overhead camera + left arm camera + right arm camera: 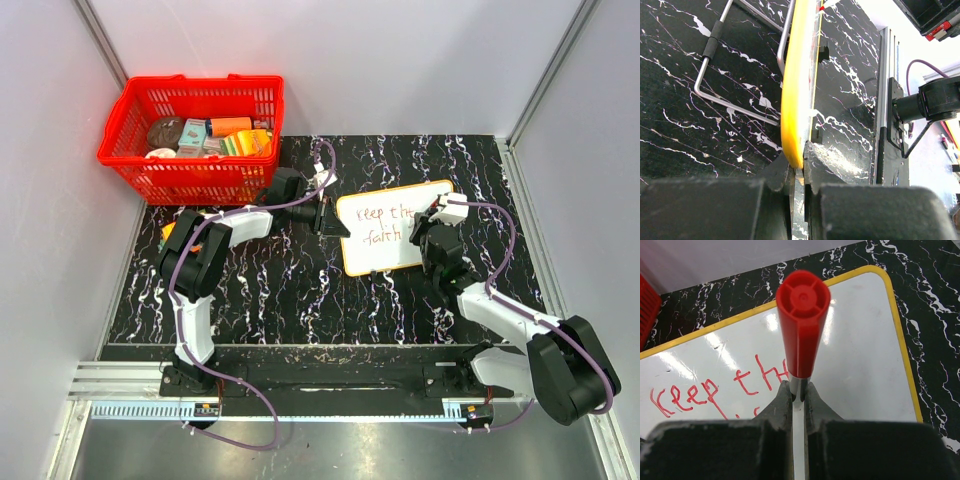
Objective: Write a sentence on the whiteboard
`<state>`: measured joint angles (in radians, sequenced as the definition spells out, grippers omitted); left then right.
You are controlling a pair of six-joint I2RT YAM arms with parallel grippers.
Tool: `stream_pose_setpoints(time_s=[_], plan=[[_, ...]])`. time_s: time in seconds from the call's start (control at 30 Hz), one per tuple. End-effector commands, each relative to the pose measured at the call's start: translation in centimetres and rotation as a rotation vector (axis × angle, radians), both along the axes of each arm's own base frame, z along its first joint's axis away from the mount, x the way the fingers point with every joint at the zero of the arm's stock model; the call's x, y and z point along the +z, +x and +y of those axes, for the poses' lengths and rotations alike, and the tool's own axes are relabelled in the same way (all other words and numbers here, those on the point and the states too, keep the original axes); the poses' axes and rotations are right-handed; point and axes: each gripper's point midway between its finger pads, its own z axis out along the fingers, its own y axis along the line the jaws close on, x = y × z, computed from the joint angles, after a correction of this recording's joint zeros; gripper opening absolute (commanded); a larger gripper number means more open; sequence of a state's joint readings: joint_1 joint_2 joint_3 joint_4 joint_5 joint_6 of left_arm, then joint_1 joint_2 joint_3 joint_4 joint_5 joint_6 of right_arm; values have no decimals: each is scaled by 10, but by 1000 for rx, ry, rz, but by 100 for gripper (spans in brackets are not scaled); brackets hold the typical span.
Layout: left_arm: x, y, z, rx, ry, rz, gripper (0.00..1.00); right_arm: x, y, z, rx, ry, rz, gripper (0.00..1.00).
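Whiteboard sits 3 o'clock of table centre; sentence reads "keep the faith".
Left wrist: left gripper pinches its edge and should hold firm.
Right wrist: right gripper clamps red marker. Next word likely goes 3 o'clock of "faith", with light pressure.

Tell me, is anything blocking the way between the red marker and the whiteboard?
Nothing visible. The right gripper holds the marker directly over the whiteboard; the left gripper only clamps its edge, off to the side.
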<state>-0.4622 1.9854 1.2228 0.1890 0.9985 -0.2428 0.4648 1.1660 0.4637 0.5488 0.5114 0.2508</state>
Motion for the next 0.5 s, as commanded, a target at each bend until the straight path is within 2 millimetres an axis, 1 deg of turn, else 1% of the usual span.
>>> stream_pose_setpoints(time_s=[0.0, 0.2, 0.47], plan=[[-58, -15, 8, -12, 143, 3, 0, 3, 2, 9, 28, 33, 8, 0], [-59, -15, 7, -14, 144, 5, 0, -4, -1, 11, 35, 39, 35, 0], [-59, -16, 7, -15, 143, 6, 0, -10, -6, 2, 0, 25, 67, 0]])
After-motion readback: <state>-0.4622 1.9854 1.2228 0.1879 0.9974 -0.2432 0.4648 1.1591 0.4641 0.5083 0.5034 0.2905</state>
